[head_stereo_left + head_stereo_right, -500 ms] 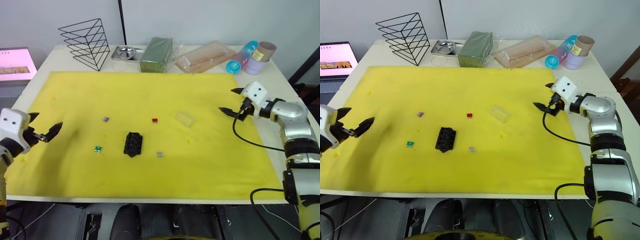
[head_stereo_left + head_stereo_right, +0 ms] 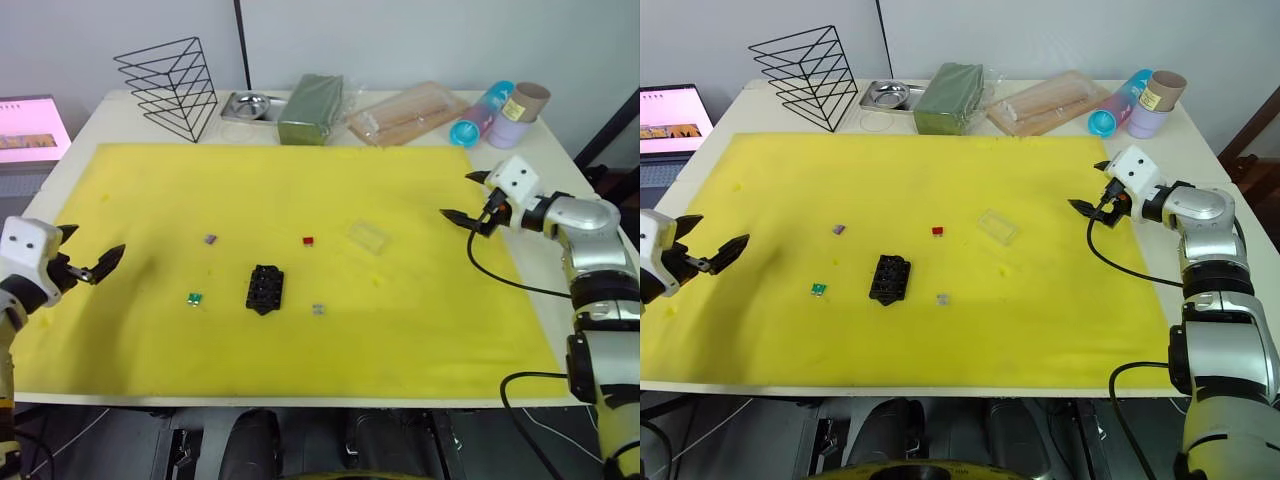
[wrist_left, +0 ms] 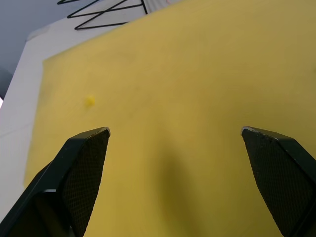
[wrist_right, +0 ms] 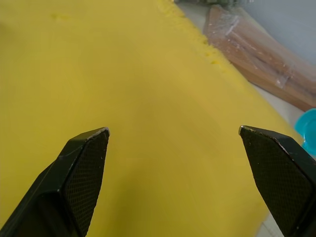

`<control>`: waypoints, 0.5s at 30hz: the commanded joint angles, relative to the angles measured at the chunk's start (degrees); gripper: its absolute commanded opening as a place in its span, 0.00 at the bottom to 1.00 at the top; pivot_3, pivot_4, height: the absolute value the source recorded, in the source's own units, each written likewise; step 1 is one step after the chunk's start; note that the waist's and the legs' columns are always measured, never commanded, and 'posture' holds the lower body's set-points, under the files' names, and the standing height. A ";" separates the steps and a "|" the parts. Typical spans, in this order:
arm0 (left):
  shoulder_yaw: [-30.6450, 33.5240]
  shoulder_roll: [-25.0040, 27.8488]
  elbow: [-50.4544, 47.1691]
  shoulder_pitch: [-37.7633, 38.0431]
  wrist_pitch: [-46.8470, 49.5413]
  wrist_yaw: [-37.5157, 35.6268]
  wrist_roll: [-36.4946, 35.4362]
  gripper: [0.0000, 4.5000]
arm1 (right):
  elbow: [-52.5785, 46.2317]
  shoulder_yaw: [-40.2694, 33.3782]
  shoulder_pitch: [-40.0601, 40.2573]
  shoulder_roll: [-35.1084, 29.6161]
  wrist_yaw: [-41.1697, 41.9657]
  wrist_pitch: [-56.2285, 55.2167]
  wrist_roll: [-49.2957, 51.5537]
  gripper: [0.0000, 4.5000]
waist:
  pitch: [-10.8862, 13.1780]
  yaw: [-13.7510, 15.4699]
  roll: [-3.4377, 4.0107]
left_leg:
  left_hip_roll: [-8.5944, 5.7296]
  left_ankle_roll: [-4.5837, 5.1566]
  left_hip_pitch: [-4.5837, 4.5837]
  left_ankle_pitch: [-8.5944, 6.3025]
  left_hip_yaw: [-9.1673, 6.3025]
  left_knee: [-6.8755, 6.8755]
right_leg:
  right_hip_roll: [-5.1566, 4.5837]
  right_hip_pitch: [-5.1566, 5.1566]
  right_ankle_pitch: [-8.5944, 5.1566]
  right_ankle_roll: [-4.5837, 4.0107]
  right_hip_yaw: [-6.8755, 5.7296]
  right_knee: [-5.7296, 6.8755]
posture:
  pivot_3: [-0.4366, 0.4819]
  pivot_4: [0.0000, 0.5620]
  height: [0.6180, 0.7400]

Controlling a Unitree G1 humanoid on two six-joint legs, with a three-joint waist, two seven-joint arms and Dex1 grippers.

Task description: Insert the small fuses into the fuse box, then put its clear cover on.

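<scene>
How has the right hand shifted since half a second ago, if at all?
Yes, slightly. The right hand, open, has drifted up and away from the clear cover, toward the far edge of the yellow mat.

The left gripper (image 2: 92, 259) hangs at the left edge of the frame, jaws wide apart. The right gripper (image 2: 466, 198) at the right edge is spread too, holding nothing.

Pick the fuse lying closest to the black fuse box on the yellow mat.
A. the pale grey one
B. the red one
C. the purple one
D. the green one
A: the pale grey fuse lies just right of the fuse box, nearer than the others.
</scene>
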 commanded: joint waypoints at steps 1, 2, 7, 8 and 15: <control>1.01 0.79 -1.40 -0.20 -0.55 -0.11 -0.63 1.00 | -1.54 -1.81 0.07 -1.25 -0.78 0.01 1.02 0.99 | 0.00 0.11 0.00 | 0.00 0.00 0.00 0.00 0.00 0.00 | 0.00 0.00 0.00 0.00 0.00 0.00 | 0.48 0.27 1.00; 1.02 0.85 -1.32 -0.29 -0.67 -0.11 -0.57 1.00 | -1.62 -1.57 0.38 -1.27 -0.69 -0.33 0.82 0.99 | 0.00 0.13 0.00 | 0.00 0.00 0.00 0.00 0.00 0.00 | -0.01 0.00 0.00 0.00 0.00 0.00 | 0.48 0.27 1.00; 1.18 0.73 -1.04 0.04 -1.95 0.24 0.01 1.00 | -1.88 -1.84 1.75 -1.22 -1.79 -0.62 0.88 0.99 | 0.00 0.08 0.00 | -0.01 0.00 0.00 0.00 0.00 0.00 | -0.01 0.01 0.00 0.00 0.00 0.00 | 0.48 0.27 1.00; 0.84 0.81 -1.07 0.46 -2.25 0.00 0.39 1.00 | -2.32 -2.04 1.86 -1.34 -1.75 -0.07 1.15 0.99 | 0.00 0.05 0.00 | -0.01 0.00 0.00 0.00 0.00 0.00 | -0.01 0.01 0.00 0.00 0.00 0.00 | 0.48 0.27 1.00; 0.23 1.13 -0.54 -0.65 -1.12 -0.78 -0.37 1.00 | -1.05 -2.42 0.94 -2.49 -4.90 -0.06 0.24 0.99 | 0.00 0.01 0.00 | 0.00 0.00 0.00 0.00 -0.01 0.00 | 0.00 0.00 0.00 0.00 0.00 0.00 | 0.48 0.27 1.00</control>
